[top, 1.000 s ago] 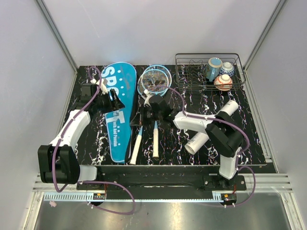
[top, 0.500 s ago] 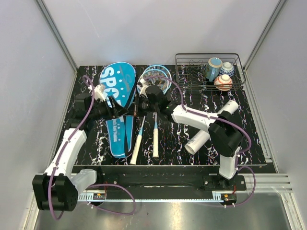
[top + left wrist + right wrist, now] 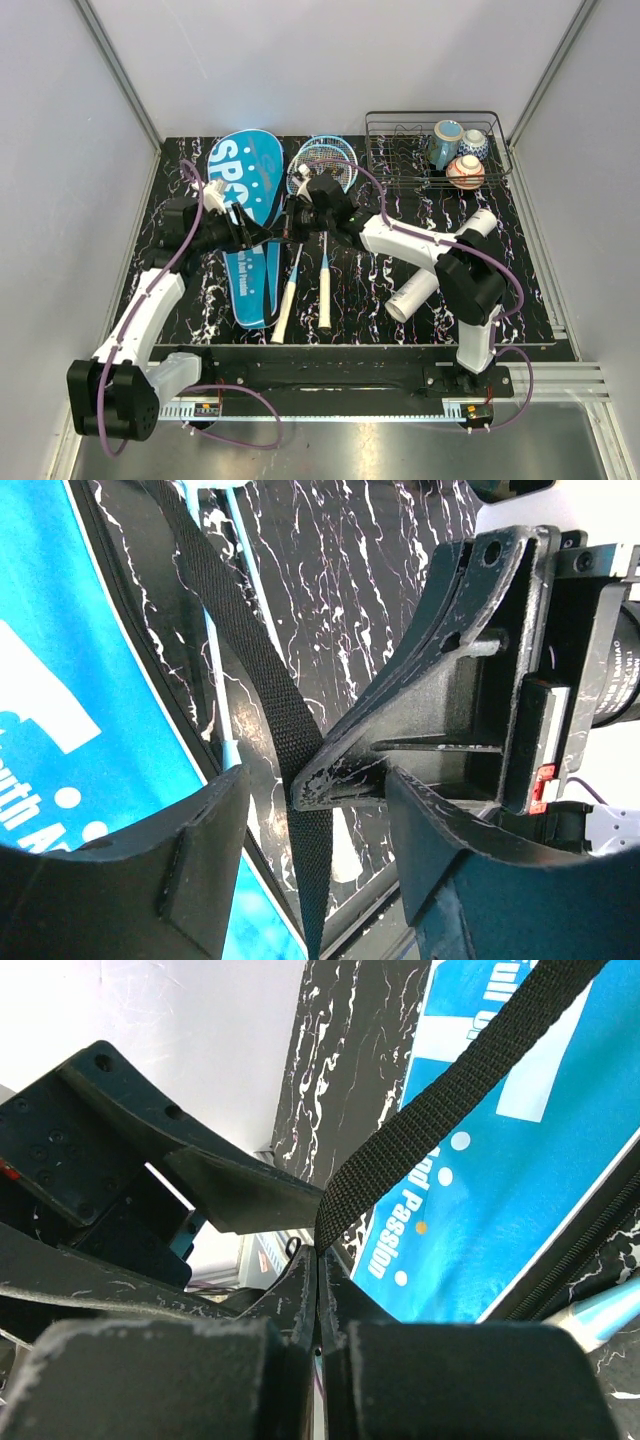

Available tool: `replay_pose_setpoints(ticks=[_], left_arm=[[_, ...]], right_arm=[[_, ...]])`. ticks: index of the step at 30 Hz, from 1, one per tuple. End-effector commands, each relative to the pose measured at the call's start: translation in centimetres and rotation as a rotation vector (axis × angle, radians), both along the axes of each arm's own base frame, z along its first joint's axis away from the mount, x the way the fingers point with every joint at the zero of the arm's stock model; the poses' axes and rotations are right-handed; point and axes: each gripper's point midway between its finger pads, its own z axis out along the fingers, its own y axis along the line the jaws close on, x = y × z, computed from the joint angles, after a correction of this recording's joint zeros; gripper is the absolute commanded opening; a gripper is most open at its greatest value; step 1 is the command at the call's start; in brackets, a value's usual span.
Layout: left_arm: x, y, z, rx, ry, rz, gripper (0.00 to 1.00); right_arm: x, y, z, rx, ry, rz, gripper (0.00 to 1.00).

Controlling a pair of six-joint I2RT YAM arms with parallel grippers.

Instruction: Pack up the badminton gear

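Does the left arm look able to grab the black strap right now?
Likely yes: the strap runs between its open jaws, with nothing blocking; the right arm's shut jaws pinch it alongside.

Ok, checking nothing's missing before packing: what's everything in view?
bag: one, teal, flat at the table's left
strap: one, black, held up over the bag
rackets: two, blue frames with white handles, right of the bag
tube: one, white, right of the rackets
rack: one, black wire, back right
cups: three, mixed colours, in the rack
table: one, black marbled, under everything
left hand: one, black, open around the strap
right hand: one, black, shut on the strap
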Motion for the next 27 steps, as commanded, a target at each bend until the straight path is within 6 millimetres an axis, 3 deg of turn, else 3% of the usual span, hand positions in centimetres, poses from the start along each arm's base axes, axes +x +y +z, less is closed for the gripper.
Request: replay_pose_setpoints(ticks=[1,7,9,10,11,13,14,17,22,24,27], left_arm=[[-1.2,-1.0,0.2,-0.002,0.007,-0.071,0.64],[-3.2,1.1,-0.9,0.096,-0.023,0.019,0.75],[-3.6,1.2,-1.4,0.092,-0.022,0.031,0.74],[-3.8,1.0,-1.7,0.087,-0.014,0.022,0.64],[-4.0,0.9,-2.0,0.077,-0.002,0.018,0.6],[-4.1,0.4,-2.2,0.053,0.0,0.001,0.59],[-4.1,0.3,-2.4,0.046,0.009,0.002,0.63],[-3.1,0.0,-2.4,0.051,0.005,0.011,0.71],[-0.1,-1.4,-0.6,0.017,-0.054,0.004,0.7],[0.8,-1.7,-1.3,0.022,-0.018,0.006,0.63],[2.1,-1.5,-1.4,0.058,-0.011,0.02,0.33]], right_arm=[[1.7,0.2,6.5,0.138,-0.107,-0.04,0.02],[2.2,-0.4,5.6,0.117,-0.098,-0.047,0.02],[2.2,-0.2,5.6,0.123,-0.095,-0.041,0.02],[2.3,-0.1,5.5,0.124,-0.092,-0.039,0.02],[2.4,-0.2,5.5,0.125,-0.091,-0.043,0.02],[2.6,-0.2,5.8,0.131,-0.091,-0.045,0.02],[2.6,-0.3,5.9,0.132,-0.091,-0.046,0.02],[2.3,-0.1,6.5,0.151,-0.093,-0.028,0.01],[1.7,-0.1,6.2,0.162,-0.075,-0.009,0.02],[1.6,-0.2,6.1,0.16,-0.075,-0.005,0.03],[1.0,-0.7,6.2,0.154,-0.079,0.003,0.04]])
